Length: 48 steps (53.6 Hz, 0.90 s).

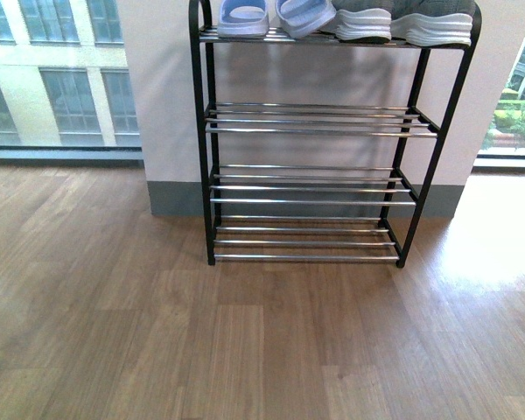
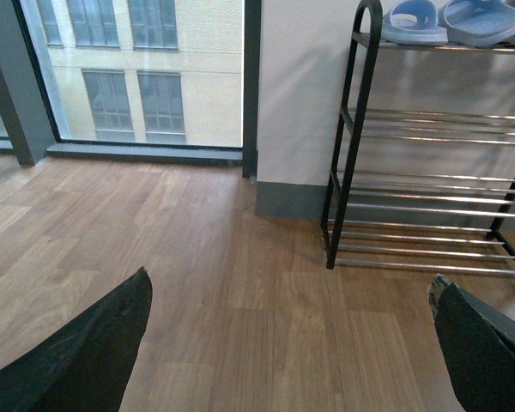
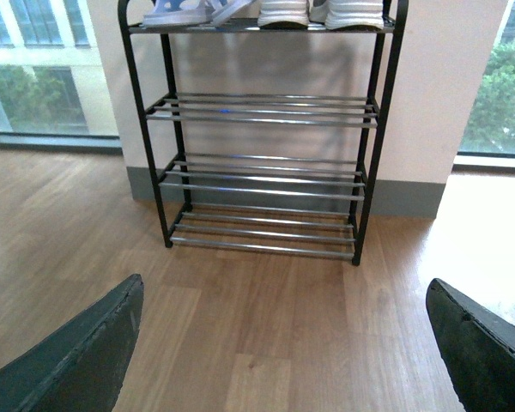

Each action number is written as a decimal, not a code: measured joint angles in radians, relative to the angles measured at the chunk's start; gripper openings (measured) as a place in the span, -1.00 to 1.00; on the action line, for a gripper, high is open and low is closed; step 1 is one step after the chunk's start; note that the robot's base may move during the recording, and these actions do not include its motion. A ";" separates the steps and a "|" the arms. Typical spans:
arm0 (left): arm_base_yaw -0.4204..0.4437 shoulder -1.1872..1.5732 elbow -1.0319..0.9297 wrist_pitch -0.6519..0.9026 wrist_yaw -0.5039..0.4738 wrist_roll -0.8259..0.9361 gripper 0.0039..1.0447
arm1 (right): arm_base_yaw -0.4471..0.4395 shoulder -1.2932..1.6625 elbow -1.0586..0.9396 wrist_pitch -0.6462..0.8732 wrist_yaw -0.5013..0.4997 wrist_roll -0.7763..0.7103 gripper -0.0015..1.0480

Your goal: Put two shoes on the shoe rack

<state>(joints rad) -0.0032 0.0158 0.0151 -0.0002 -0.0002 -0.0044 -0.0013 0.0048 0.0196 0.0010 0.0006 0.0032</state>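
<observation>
Front view: slides and sneakers stored on shoe rack top tier; both my hands spread, empty.

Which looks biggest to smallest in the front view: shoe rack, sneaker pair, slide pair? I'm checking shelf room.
1. shoe rack, by far the largest.
2. and 3. sneaker pair and slide pair: both cropped at the frame's top, so unranked.

Wood plank floor, white wall, daylit windows
</observation>
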 joint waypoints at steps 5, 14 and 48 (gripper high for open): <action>0.000 0.000 0.000 0.000 0.000 0.000 0.83 | 0.000 0.000 0.000 0.000 0.000 0.000 0.82; 0.000 0.000 0.000 0.000 0.000 0.000 0.83 | 0.000 0.000 0.000 0.000 -0.001 0.000 0.82; 0.000 0.000 0.000 0.000 0.000 0.000 0.83 | 0.000 0.000 0.000 0.000 0.000 0.000 0.82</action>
<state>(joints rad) -0.0032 0.0158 0.0151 -0.0002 -0.0002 -0.0044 -0.0013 0.0048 0.0196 0.0010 0.0002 0.0032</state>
